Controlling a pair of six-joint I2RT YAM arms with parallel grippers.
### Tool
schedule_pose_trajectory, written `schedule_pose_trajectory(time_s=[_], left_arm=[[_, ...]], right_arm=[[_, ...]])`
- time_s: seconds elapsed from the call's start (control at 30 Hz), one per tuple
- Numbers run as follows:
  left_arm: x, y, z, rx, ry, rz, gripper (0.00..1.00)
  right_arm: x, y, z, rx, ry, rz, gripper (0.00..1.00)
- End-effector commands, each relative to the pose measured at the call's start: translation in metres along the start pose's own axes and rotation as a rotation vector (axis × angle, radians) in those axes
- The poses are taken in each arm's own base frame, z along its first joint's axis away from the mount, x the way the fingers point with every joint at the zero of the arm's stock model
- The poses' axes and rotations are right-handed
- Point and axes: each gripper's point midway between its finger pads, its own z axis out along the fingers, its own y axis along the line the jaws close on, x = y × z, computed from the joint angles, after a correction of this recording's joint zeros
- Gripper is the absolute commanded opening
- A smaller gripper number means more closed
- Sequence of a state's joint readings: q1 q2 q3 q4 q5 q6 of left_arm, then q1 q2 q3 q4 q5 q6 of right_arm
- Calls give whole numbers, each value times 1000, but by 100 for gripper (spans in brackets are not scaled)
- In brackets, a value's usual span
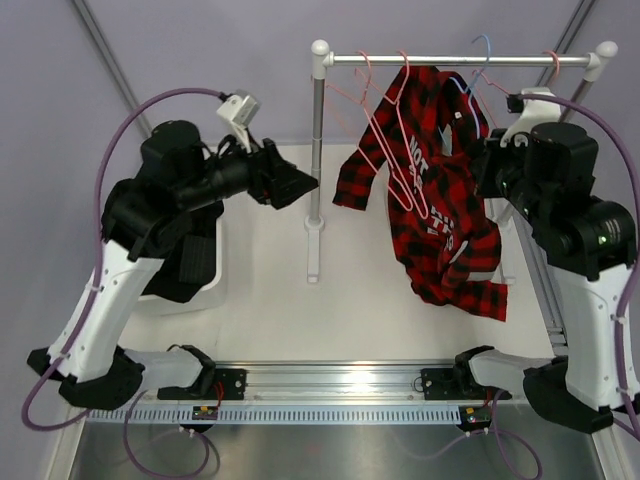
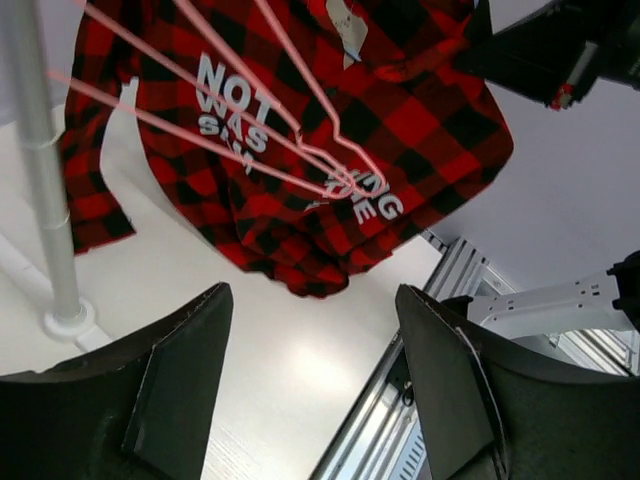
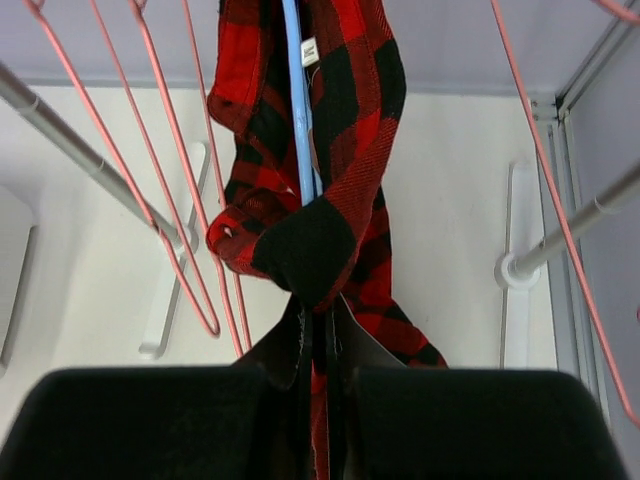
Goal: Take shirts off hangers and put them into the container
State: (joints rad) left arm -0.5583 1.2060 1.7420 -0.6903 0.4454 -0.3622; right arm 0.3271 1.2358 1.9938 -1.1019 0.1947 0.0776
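- Red-and-black check shirt [image 1: 440, 220]: hangs from the rail [image 1: 450, 60] at the far right of the worktop [image 1: 270, 300], on the blue hanger [image 1: 480, 55].
- The fabric is bunched and twisted, not flat. One sleeve trails left towards the post [image 1: 316, 150], and the hem droops low on the right. I cannot tell whether the hem touches the worktop.
- White block lettering is printed on the shirt. "NOT" is readable in the left wrist view; the rest is partly covered.
- A small pale label shows near the collar in both wrist views.
- Pink hangers [image 1: 385, 130]: several bare ones on the same rail. They hang just left of the shirt and cross in front of it in the left wrist view.
- Right gripper [image 1: 480, 165]: at the shirt's right side, just below the rail. The fingers are pressed together on a fold of the check fabric, and the blue hanger wire runs down into that same fold.
- Left gripper [image 1: 300, 185]: raised over the left half of the worktop, pointing at the shirt and well apart from it. The fingers are spread wide with nothing between them.
- Container [image 1: 217, 262]: white tub at the left, under the left arm, with dark fabric [image 1: 185, 275] inside.
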Motion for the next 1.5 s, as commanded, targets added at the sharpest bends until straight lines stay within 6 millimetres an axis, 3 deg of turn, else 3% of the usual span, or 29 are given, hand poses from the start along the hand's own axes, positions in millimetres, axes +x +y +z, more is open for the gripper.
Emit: schedule_pose_trajectory(time_s=[0.0,0.03,0.07,0.1,0.13,0.17,0.2,0.27,0.33,0.37,0.43,0.67,1.07,1.27,1.33,1.4,1.43,1.47], left_arm=[[-40,-24,32,41,-110,110,70],[-53,-45,38,93,-149,141,70],[-56,-50,47,107,-156,149,70],[-48,-54,69,126,-130,148,70],[-62,-66,72,158,-171,167,70],[-62,-70,82,175,-172,172,70],[-52,-75,103,197,-141,174,70],[-63,-91,112,237,-172,202,71],[-49,-101,137,283,-132,215,72],[-54,-109,137,310,-150,229,72],[-44,-116,152,327,-135,228,73],[-33,-124,169,379,-111,208,75],[-19,-128,193,399,-76,163,75],[-4,-123,204,382,-34,151,65],[-2,-122,204,378,-28,152,40],[-7,-113,204,315,-39,147,0],[-12,-109,201,286,-50,153,0],[-25,-97,198,193,-91,157,0]], right_arm=[[14,-1,-21,-15,11,52,0],[21,-2,-30,-20,26,67,0],[30,-1,-30,-25,52,69,0],[36,2,-33,-47,70,76,0],[42,3,-43,-64,80,87,0],[51,8,-45,-94,107,90,0],[56,10,-48,-109,120,96,0],[73,16,-57,-154,167,101,0],[80,19,-66,-185,177,100,0],[86,23,-67,-212,193,100,0],[89,27,-73,-238,202,107,0],[99,44,-87,-349,235,125,0],[99,62,-102,-469,242,145,0],[89,65,-110,-497,207,143,0],[86,67,-112,-506,201,144,0],[84,68,-114,-518,195,147,0],[85,67,-114,-513,194,146,31],[86,65,-114,-500,193,149,54]])
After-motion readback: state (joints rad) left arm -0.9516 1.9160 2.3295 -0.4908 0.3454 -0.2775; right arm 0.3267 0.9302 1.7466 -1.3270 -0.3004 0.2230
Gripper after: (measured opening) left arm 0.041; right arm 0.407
